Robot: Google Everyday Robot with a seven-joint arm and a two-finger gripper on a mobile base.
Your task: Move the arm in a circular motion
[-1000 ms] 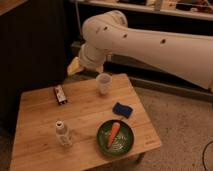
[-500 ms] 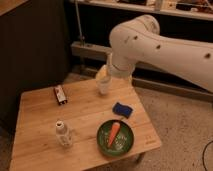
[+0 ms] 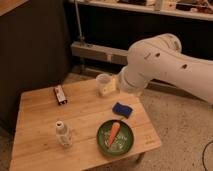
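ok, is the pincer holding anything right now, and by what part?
No, nothing. The pincer overlaps the translucent cup at the far edge of the table; no contact is visible.

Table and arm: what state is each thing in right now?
Arm: reaching over the table's far edge.
Tool: high above the table.
Cup: upright.
Bottle: upright.
Carrot: lying on the green plate.
Blue sponge: lying flat.
Dark bar: lying flat.
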